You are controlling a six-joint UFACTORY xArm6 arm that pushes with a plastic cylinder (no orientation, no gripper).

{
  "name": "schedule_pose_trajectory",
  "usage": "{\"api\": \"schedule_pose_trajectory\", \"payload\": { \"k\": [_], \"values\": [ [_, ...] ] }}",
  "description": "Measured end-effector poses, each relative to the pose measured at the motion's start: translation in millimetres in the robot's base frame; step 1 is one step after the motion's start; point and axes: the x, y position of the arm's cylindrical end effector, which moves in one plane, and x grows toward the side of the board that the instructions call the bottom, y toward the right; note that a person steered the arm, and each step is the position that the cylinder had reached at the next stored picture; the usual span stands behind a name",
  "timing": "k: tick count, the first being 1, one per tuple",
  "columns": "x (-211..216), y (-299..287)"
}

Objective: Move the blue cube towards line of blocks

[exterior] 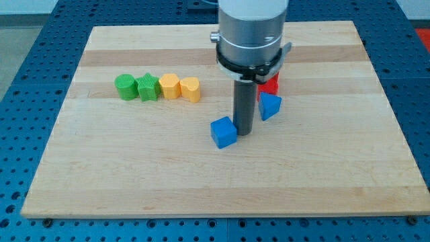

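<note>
Tabletop (134, 181): pale wooden board, banded grain, evenly lit. Beneath and around it: blue perforated base (13, 101), regular hole grid. Grey strip along the view's top-left.

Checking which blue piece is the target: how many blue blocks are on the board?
2. The blue cube sits just to the view's left of my tip. Another blue block lies to the tip's upper right, below a red block partly hidden by the arm.

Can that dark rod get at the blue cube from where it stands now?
Probably yes: my tip stands just at the blue cube's right side, nothing between them.
</note>
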Motion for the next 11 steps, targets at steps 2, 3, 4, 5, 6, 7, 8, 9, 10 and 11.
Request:
{"api": "schedule_pose_trajectory", "payload": {
  "k": [2,3,4,5,6,7,8,9,10,11],
  "values": [
    [48.4,13.6],
    [48.4,14.2],
    [63.4,-4.1],
    [63.5,-10.4],
    [62.1,-10.7],
    [30.1,-14.3],
    [17.2,-25.9],
    [17.2,-37.8],
    [12.9,-44.0],
    [1.0,-44.5]
  ]
}}
